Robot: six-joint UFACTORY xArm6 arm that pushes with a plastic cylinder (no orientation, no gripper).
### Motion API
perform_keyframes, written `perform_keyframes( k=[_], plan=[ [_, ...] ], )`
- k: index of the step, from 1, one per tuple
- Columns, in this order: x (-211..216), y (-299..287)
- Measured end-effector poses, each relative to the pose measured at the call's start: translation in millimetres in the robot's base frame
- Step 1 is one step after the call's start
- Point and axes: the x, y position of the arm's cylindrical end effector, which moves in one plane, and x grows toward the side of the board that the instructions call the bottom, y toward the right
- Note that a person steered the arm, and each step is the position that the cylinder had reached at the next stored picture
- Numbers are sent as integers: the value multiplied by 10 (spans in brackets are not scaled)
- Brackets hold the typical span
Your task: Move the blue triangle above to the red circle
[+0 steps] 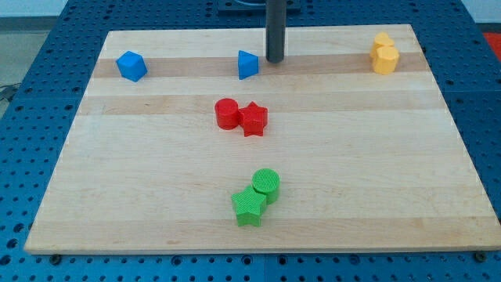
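The blue triangle [247,64] sits near the view's top, a little left of centre. My tip [275,59] rests just to its right, close to it with a thin gap. The red circle [227,113] lies below the blue triangle, near the board's middle, touching a red star [254,119] on its right.
A blue cube [131,66] sits at the view's top left. Two yellow blocks [383,54] stand together at the top right. A green circle [265,183] and a green star [249,206] touch near the view's bottom centre. The wooden board [94,188] lies on a blue pegboard.
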Motion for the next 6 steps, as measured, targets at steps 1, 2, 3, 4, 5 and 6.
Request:
perform_keyframes(
  k=[1,2,3,4,5,6],
  plan=[
    [12,-206],
    [12,-563],
    [-32,-893],
    [-32,-1238],
    [-32,-1347],
    [58,-792]
  ],
)
